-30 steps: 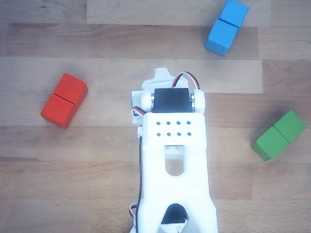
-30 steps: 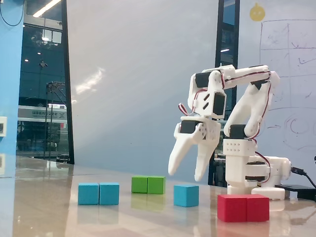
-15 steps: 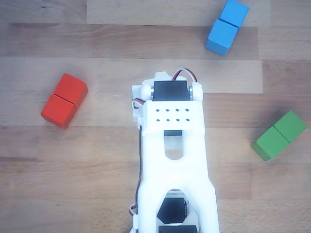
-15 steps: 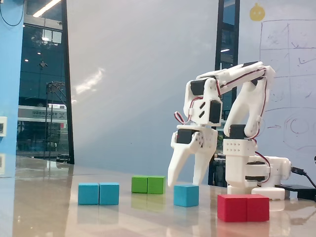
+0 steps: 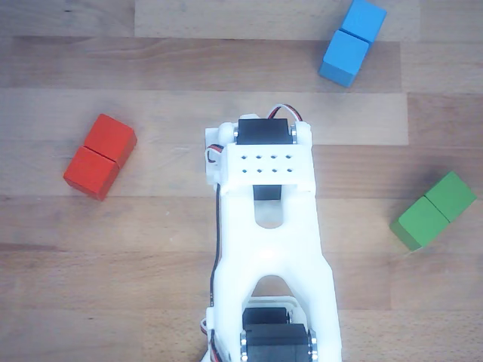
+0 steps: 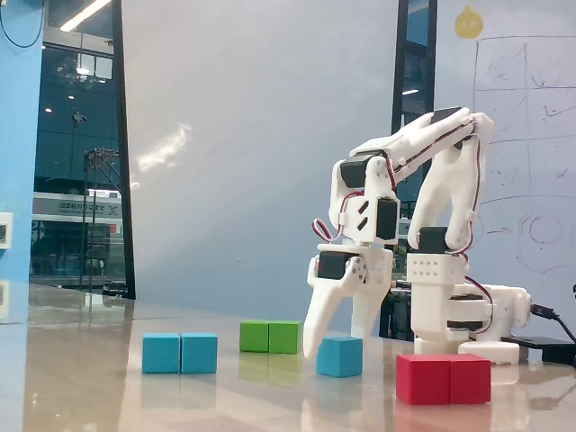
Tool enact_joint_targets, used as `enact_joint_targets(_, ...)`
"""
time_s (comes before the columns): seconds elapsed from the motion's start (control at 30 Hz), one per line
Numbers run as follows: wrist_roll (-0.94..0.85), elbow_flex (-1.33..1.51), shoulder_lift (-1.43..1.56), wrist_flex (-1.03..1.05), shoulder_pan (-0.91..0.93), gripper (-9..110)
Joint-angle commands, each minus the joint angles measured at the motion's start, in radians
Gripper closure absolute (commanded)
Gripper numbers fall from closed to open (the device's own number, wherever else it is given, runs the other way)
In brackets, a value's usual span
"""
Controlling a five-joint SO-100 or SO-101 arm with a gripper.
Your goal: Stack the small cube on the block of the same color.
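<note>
A: Nearest in the fixed view, lower right, lies the red block (image 6: 444,378). Why does the end effector (image 6: 334,346) sit so low behind it?

B: Its fingers stand spread wide and straddle the small cube (image 6: 339,356) at lower centre, nothing held. I judge it is set to close on the cube.

A: And the target?

B: The block of the same color (image 6: 180,353) rests on the desk (image 6: 108,396) at lower left, well apart; in the other view it lies at upper right (image 5: 352,42).

A: The count?

B: One small cube, hidden under the arm in the other view; three two-cube blocks: red, blue, and the green block (image 6: 270,337) farthest back.
</note>
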Motion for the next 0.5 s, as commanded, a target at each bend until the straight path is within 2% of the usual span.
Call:
enact_joint_targets(0.0,-0.003,-0.008,0.006,-0.017,0.009,72)
enact_joint_targets(0.17,-0.003,-0.008,0.006,-0.017,0.009,73)
enact_joint_targets(0.47,-0.012,-0.020,0.009,-0.017,0.008,95)
